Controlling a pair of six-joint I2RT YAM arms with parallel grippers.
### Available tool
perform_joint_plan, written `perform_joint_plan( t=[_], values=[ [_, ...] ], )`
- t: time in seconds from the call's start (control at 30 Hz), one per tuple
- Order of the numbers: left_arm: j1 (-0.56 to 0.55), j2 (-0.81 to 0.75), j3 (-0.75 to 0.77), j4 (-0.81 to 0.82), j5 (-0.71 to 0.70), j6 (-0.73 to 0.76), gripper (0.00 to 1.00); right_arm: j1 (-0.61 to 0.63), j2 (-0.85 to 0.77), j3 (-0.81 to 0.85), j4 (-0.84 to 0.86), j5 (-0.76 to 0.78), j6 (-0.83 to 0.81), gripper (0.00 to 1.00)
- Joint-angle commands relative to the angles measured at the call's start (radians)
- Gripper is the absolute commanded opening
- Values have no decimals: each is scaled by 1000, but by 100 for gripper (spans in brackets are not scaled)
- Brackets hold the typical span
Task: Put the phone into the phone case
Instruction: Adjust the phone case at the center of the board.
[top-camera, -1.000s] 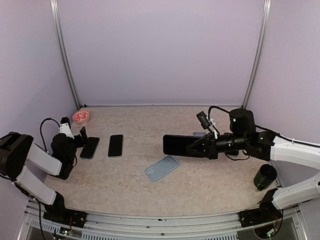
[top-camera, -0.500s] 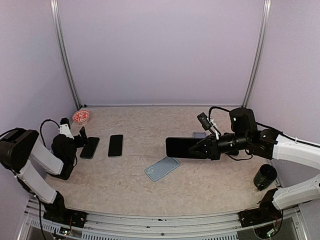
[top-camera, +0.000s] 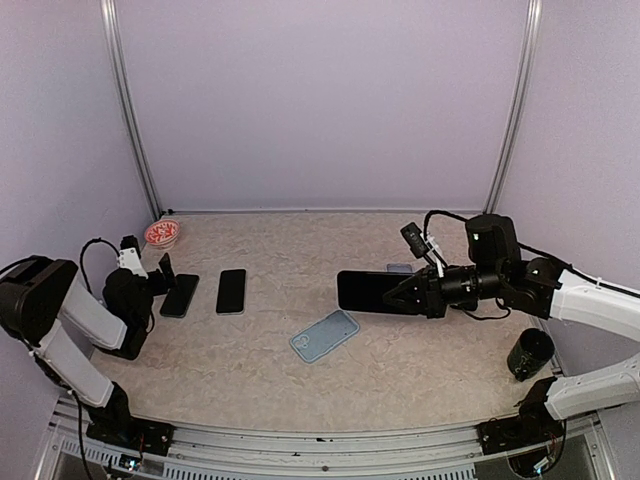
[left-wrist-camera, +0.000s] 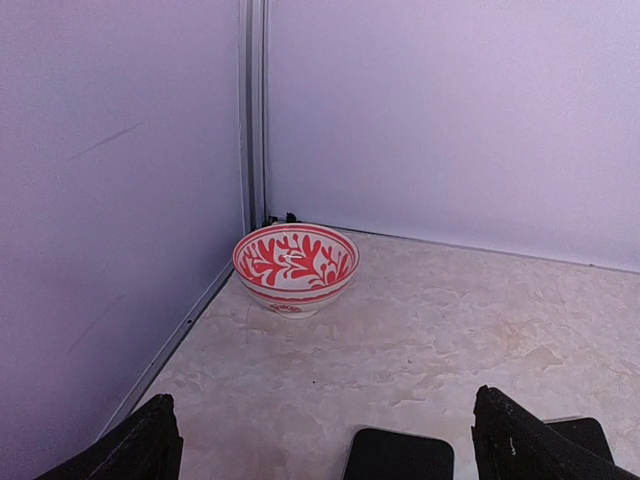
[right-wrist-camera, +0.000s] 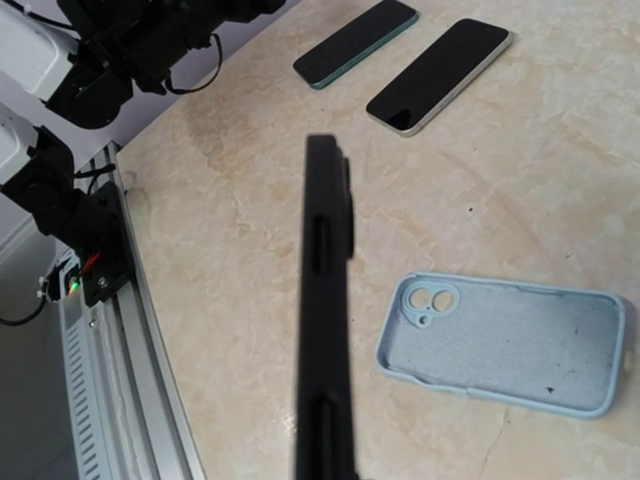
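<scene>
In the air at mid right hangs a black phone (top-camera: 368, 291), with my right gripper (top-camera: 405, 296) shut on its right end. The right wrist view shows this phone (right-wrist-camera: 325, 330) edge-on, its side buttons visible. A light blue phone case (top-camera: 324, 336) lies open side up on the table, below and left of the held phone; in the right wrist view the case (right-wrist-camera: 510, 345) sits to the phone's right, camera cut-out towards the phone. My left gripper (top-camera: 163, 272) rests open at the far left, nothing between its fingers (left-wrist-camera: 148, 445).
Two more dark phones (top-camera: 180, 295) (top-camera: 231, 291) lie flat at the left, by the left gripper. A red-and-white bowl (top-camera: 162, 234) stands in the back left corner. A black cup (top-camera: 529, 353) stands at the right. A small grey object (top-camera: 399, 268) lies behind the held phone.
My right arm has carried the held phone a little to the right, away from the table's middle. The left arm and the case have not moved.
</scene>
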Motion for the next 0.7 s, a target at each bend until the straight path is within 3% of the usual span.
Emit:
perform_joint_plan(
  t=[0.0,0.67],
  values=[
    [9,-4,12,25,14,-2,99,-10,-54,-11,67,-5,-6,0],
    [9,-4,12,26,15,-2,99,-23,-159,-42,81,16,3,0]
  ],
)
